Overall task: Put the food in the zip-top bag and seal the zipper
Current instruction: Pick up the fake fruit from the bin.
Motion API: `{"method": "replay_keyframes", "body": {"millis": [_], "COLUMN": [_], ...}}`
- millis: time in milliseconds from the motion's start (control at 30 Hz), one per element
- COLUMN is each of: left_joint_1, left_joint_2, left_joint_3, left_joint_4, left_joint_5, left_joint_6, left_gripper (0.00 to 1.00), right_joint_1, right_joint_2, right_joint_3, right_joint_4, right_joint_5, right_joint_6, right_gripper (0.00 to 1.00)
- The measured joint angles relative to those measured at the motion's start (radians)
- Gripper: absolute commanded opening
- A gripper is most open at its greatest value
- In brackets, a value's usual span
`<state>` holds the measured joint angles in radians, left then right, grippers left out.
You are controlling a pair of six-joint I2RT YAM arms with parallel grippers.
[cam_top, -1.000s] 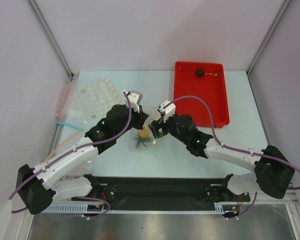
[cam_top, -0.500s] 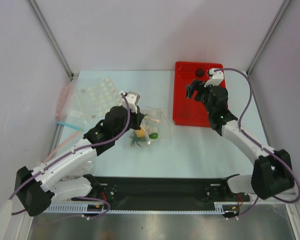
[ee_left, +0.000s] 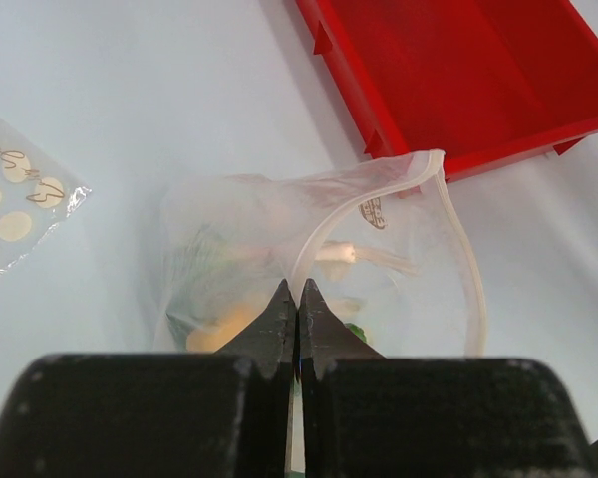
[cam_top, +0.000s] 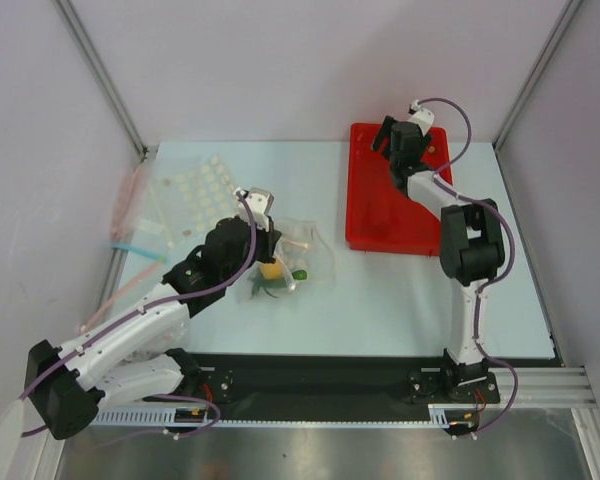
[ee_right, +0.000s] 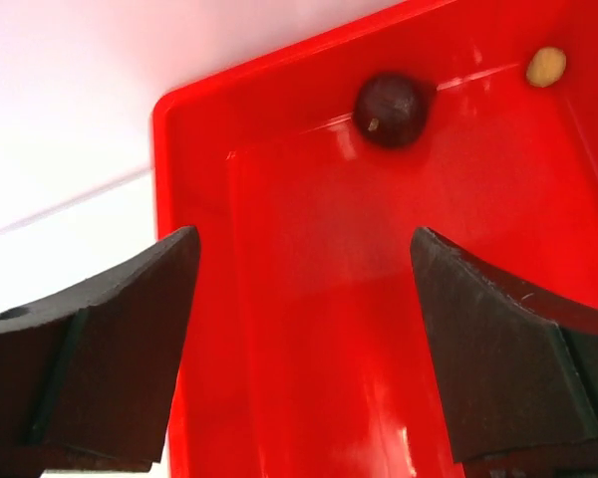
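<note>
- Currently, the left hand (ee_left: pixel 297 301) is fully closed, its two fingertips pressed together on the rim of the zip-top bag (ee_left: pixel 229 249), which rests near the middle of the table (cam_top: pixel 400 290).
- The bag mouth gapes open; the zipper (ee_left: pixel 460 239) shows as a pale strip curving around the opening.
- Inside the bag lie a yellow ball (cam_top: pixel 269 268), a green chili (cam_top: pixel 300 274) and thin green stalks (cam_top: pixel 263 288).
- The right hand (ee_right: pixel 304 249) is spread wide and holds nothing. It hovers over the far end of the red tray (ee_right: pixel 319 299), well apart from the bag.
- The maroon ball (ee_right: pixel 391 108) sits in the tray against its far wall, beyond the right fingertips and not touching them.
- A small yellow piece (ee_right: pixel 546 66) lies in the tray to the right of the maroon ball.
- A flat dotted bag (cam_top: pixel 195 190) lies at the far left of the table, apart from the held bag.
</note>
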<state>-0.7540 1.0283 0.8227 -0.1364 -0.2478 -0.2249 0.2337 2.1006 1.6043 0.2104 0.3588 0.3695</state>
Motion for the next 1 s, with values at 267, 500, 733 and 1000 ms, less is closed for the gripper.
{"method": "replay_keyframes", "body": {"millis": [267,500,733,1000], "left_joint_1": [0.013,0.015,0.016,0.017], "left_joint_2": [-0.008,-0.010,-0.028,-0.028], "left_joint_3": [-0.002,-0.010,-0.019,-0.019], "left_joint_4": [0.000,0.000,0.001,0.000], "left_joint_5": [-0.001,-0.018,-0.037,-0.039], "left_joint_6": [0.016,0.018,0.018,0.024], "left_gripper": [0.00,0.00,0.00,0.00], "right_joint_1": [-0.077,-0.134,-0.140,-0.144], "right_joint_2": [0.244,0.417,0.551,0.639], "right_joint_3": [0.283,0.469,0.630,0.721], "right_joint_4": [-0.083,-0.133,-0.153,-0.124], "right_joint_5": [0.021,-0.005,-0.065,-0.125], "right_joint_6": [0.058,0.088,0.101,0.169], "right_gripper": [0.91,0.94,0.96,0.52]}}
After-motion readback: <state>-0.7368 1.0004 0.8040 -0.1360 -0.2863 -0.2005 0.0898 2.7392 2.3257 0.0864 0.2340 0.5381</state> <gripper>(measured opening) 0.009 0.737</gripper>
